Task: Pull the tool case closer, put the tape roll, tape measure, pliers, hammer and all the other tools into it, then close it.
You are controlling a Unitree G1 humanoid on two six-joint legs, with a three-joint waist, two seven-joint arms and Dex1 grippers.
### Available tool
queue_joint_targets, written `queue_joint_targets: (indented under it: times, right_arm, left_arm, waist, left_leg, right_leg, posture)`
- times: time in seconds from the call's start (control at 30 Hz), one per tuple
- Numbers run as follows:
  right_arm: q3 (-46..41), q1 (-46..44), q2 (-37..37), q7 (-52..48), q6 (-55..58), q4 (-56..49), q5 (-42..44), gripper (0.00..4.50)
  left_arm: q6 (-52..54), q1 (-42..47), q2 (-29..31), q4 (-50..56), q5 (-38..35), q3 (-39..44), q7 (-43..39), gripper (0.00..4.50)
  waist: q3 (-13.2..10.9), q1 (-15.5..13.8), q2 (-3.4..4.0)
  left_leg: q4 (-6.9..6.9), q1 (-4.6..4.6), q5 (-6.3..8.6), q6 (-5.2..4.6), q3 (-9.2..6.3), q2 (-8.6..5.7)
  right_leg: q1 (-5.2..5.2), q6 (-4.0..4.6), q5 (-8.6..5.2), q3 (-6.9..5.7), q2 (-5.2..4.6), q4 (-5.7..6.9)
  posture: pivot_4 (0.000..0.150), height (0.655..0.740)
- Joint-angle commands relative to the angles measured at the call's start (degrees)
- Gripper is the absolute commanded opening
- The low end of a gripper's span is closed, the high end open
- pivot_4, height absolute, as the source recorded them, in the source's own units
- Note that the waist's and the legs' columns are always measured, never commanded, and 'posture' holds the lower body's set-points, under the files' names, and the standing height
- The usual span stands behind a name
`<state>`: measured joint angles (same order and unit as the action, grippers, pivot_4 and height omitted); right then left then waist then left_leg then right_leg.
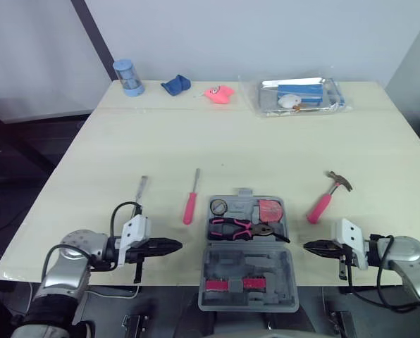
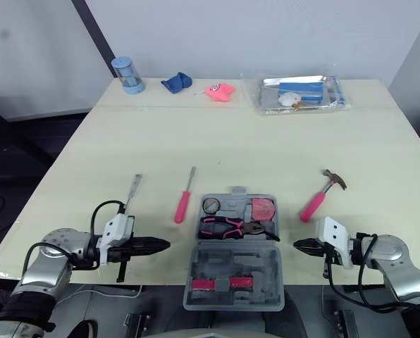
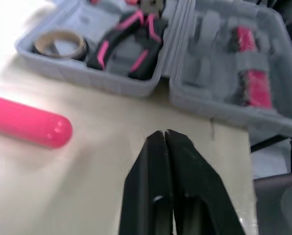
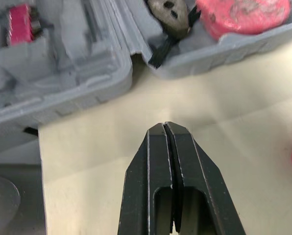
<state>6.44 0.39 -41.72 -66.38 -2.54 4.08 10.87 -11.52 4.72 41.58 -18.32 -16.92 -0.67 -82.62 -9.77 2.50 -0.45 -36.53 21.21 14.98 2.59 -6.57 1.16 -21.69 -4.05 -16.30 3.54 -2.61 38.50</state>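
Observation:
The grey tool case (image 1: 248, 266) lies open at the table's near edge, its lid half hanging over the edge. Inside sit the tape roll (image 1: 218, 206), the pink tape measure (image 1: 270, 209) and the pink-and-black pliers (image 1: 239, 228). A pink-handled hammer (image 1: 328, 196) lies right of the case. A pink-handled screwdriver (image 1: 191, 198) and a slim metal tool (image 1: 141, 187) lie to its left. My left gripper (image 1: 176, 245) is shut, empty, just left of the case. My right gripper (image 1: 309, 246) is shut, empty, just right of it.
Along the far edge stand a blue cylinder (image 1: 127, 77), a blue object (image 1: 175, 85), a pink object (image 1: 219, 94) and a clear bag (image 1: 294, 96) of items. The table edge (image 1: 90, 282) runs just below both grippers.

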Motion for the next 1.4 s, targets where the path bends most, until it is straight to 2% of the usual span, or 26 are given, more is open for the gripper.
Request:
queue_joint_targets:
  times: [0.03,0.13,0.3,0.5,0.67,0.9,0.93,0.97,1.0,1.03,1.13,1.27,1.3,1.4]
  right_arm:
    - [0.7,-0.8,0.8,0.9,-1.6,0.4,-1.1,0.0]
    - [0.6,-1.1,1.2,1.1,-1.8,0.9,-1.3,0.0]
    - [-3.4,2.3,0.3,1.8,-0.8,-1.5,2.2,0.0]
    - [-14.9,11.3,1.0,3.9,-0.2,-4.6,10.6,0.0]
    - [-27.0,17.2,3.2,7.0,-0.6,-2.3,17.0,0.0]
    - [-41.6,21.8,4.9,10.7,-0.6,6.6,22.1,0.0]
    - [-42.5,22.1,4.7,10.1,-0.3,8.3,22.5,0.0]
    - [-43.1,22.5,4.5,9.4,-0.4,9.9,22.5,0.39]
    - [-43.5,22.9,4.2,8.6,-0.7,11.4,22.2,0.51]
    - [-43.8,23.1,4.0,8.0,-0.9,12.5,21.9,0.84]
    - [-43.9,23.5,4.0,6.8,-1.5,13.8,21.5,2.28]
    - [-43.7,23.2,3.8,6.7,-1.8,13.5,21.1,4.06]
    - [-43.3,23.2,3.6,6.5,-2.0,13.0,20.7,4.46]
    - [-42.1,23.0,3.7,6.8,-1.1,9.7,20.1,4.49]
  left_arm:
    - [-2.1,1.1,-0.6,-2.1,1.3,-0.9,0.2,0.02]
    - [-2.8,1.4,-1.4,-2.7,1.6,-1.2,0.8,0.02]
    - [-0.7,-3.2,-0.7,0.6,-3.4,3.5,1.7,0.02]
    - [4.5,-11.9,0.4,6.2,-11.7,14.2,5.3,0.02]
    - [9.0,-17.3,-0.4,7.9,-16.6,24.3,11.3,0.02]
    - [8.4,-19.5,-0.6,-2.1,-17.0,34.4,16.8,0.02]
    - [8.1,-19.6,-0.4,-3.9,-16.7,34.9,16.6,0.26]
    - [7.9,-19.8,-0.2,-5.4,-16.3,35.2,16.2,0.56]
    - [7.5,-20.0,0.1,-6.8,-15.8,35.4,15.9,0.8]
    - [7.2,-20.0,0.3,-7.8,-15.5,35.5,15.6,1.28]
    - [6.6,-19.4,0.7,-9.4,-15.2,35.5,14.7,2.74]
    - [5.8,-19.1,1.0,-9.7,-14.5,35.2,13.7,4.38]
    - [5.6,-19.3,1.0,-8.9,-14.3,34.6,13.1,4.5]
    - [5.7,-19.3,0.7,-6.3,-13.9,33.3,11.9,4.5]
  waist:
    - [0.0,-0.1,0.0]
    - [0.0,-0.1,0.0]
    - [0.0,0.0,0.0]
    - [0.0,-0.2,-0.01]
    - [0.0,-0.2,-0.02]
    - [0.0,-0.1,-0.03]
    - [0.0,-0.1,-0.03]
    - [0.0,-0.1,-0.04]
    - [0.0,0.0,-0.05]
    - [0.0,0.0,-0.07]
    - [0.0,0.0,-0.06]
    - [0.0,0.0,-0.06]
    - [0.0,0.0,-0.06]
    - [0.0,0.0,-0.06]
  left_leg:
    - [0.0,0.0,0.0,0.0,0.0,0.0]
    - [0.0,0.01,0.0,0.0,0.01,0.0]
    - [0.0,0.01,0.0,0.0,-0.01,0.0]
    - [0.01,0.01,0.0,0.0,-0.01,0.02]
    - [0.01,-0.02,0.0,0.0,0.0,0.02]
    - [0.04,-0.06,0.01,0.0,0.06,0.01]
    - [0.04,-0.07,0.01,0.0,0.1,0.01]
    - [0.07,-0.09,0.01,0.0,0.15,0.01]
    - [0.07,-0.1,0.01,0.0,0.17,0.01]
    - [0.07,-0.11,0.01,0.0,0.19,0.01]
    - [0.08,-0.13,0.01,0.0,0.24,0.01]
    - [0.08,-0.16,0.01,0.0,0.3,0.02]
    - [0.08,-0.16,0.01,0.0,0.31,0.02]
    - [0.1,-0.16,0.01,0.01,0.35,0.02]
  right_leg:
    - [0.0,0.0,0.0,0.0,0.0,0.0]
    - [0.0,0.0,0.0,0.0,0.0,0.0]
    - [0.0,0.0,0.0,0.0,0.0,0.0]
    - [0.03,0.0,-0.01,0.01,-0.02,-0.01]
    - [0.05,-0.01,-0.01,0.01,-0.03,-0.01]
    - [0.06,0.0,-0.04,0.07,-0.02,-0.04]
    - [0.05,-0.02,-0.06,0.1,-0.02,-0.06]
    - [0.06,-0.04,-0.07,0.14,-0.02,-0.09]
    - [0.06,-0.04,-0.07,0.16,-0.02,-0.09]
    - [0.06,-0.05,-0.08,0.18,-0.02,-0.09]
    - [0.06,-0.06,-0.09,0.22,-0.02,-0.1]
    - [0.07,-0.07,-0.08,0.29,-0.02,-0.1]
    - [0.07,-0.08,-0.08,0.29,-0.02,-0.1]
    - [0.06,-0.08,-0.08,0.33,-0.02,-0.11]
  posture:
    - [0.15,0.74]
    - [0.15,0.74]
    - [0.15,0.74]
    - [0.15,0.74]
    - [0.15,0.74]
    - [0.15,0.74]
    - [0.15,0.74]
    - [0.15,0.74]
    - [0.15,0.74]
    - [0.15,0.74]
    - [0.15,0.74]
    - [0.15,0.74]
    - [0.15,0.74]
    - [0.15,0.74]
